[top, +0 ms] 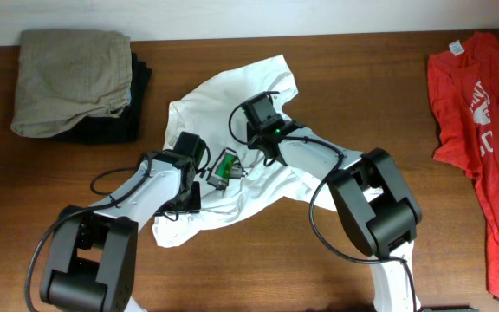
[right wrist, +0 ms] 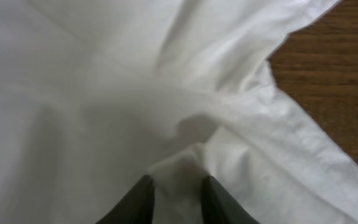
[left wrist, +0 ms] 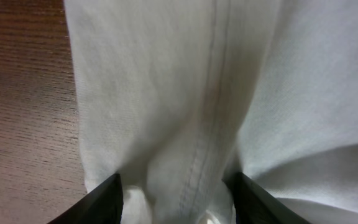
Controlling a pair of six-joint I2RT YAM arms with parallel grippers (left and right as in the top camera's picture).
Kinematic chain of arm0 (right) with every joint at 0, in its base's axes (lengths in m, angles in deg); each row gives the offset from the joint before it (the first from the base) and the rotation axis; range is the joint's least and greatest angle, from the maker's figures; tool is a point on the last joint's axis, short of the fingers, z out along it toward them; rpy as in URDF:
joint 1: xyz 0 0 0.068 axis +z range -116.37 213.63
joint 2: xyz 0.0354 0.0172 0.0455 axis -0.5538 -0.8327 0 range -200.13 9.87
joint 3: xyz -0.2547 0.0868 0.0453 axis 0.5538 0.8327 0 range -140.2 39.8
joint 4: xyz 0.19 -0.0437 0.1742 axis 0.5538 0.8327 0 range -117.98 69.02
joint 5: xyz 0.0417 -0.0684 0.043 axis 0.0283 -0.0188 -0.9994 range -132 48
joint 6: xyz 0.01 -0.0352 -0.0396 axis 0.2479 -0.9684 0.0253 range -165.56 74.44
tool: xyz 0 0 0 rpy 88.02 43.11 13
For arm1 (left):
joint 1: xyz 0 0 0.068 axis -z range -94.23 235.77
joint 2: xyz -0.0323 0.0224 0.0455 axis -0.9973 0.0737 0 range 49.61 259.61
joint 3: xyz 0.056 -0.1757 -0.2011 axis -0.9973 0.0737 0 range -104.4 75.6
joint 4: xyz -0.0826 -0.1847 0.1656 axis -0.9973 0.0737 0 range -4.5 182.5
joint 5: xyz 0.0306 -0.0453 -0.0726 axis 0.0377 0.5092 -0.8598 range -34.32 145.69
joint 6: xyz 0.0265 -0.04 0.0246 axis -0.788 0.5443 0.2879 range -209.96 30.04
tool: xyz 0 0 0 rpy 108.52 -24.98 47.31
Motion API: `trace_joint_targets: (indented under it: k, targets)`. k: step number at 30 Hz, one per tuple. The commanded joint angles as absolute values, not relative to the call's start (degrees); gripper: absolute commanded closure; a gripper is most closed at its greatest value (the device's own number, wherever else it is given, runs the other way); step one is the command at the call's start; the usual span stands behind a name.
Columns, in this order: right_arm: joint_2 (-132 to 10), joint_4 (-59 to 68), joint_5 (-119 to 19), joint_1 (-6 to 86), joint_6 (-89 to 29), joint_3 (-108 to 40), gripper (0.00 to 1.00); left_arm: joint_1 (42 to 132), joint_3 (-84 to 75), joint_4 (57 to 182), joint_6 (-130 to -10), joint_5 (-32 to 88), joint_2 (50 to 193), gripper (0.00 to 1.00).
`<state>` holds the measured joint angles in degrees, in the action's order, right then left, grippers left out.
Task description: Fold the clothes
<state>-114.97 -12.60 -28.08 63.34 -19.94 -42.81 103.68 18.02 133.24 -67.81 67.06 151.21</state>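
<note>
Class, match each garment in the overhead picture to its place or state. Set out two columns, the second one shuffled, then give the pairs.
Column A
1. white T-shirt
2. red T-shirt
3. khaki garment
4. black garment

Column B
a. folded, lying on top, at the far left of the table
b. spread out at the right edge
c. crumpled in the middle
d. folded, underneath the khaki one

Pairs: 1-c; 2-b; 3-a; 4-d
</note>
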Motion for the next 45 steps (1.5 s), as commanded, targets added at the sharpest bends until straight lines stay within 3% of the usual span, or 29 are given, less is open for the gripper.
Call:
trace_joint_targets:
  k: [1,7,21,23,24,25,29,36,45]
  targets:
    - [-116.28,-12.25,-26.77,61.99,-18.43,-43.77,0.76,103.31,18.24,133.07,-67.7,67.5,152.04,0.43]
    - [-116.3,-12.25,-26.77,62.05,-18.43,-43.77,0.96,103.33,18.24,133.11,-67.7,67.48,152.04,0.41]
    - [-107.75,-6.35,-19.82,62.03,-18.45,-43.77,0.96,103.33,18.24,133.07,-67.7,67.5,152.04,0.43]
    - [-104.21,-3.95,-18.44,61.81,-18.45,-43.77,0.96,103.31,18.24,133.03,-67.7,67.59,152.04,0.49]
    - [-100.76,-1.65,-18.36,61.35,-18.43,-43.77,0.96,103.31,18.24,133.05,-67.72,67.74,152.04,0.62]
    - [-99.01,-0.45,-18.31,61.07,-18.38,-43.77,0.96,103.31,18.24,133.07,-67.72,67.72,152.04,0.67]
    - [-90.22,6.5,-17.35,58.49,-17.95,-43.77,0.96,103.33,17.67,134.77,-67.7,67.65,152.0,0.68]
    - [-73.37,27.07,-17.22,50.05,-13.53,-43.77,0.96,103.2,14.65,137.0,-67.7,67.94,146.49,0.84]
    - [-52.96,39.26,-17.53,41.29,-13.58,-43.77,0.96,97.48,13.82,142.03,-67.7,68.13,130.23,0.84]
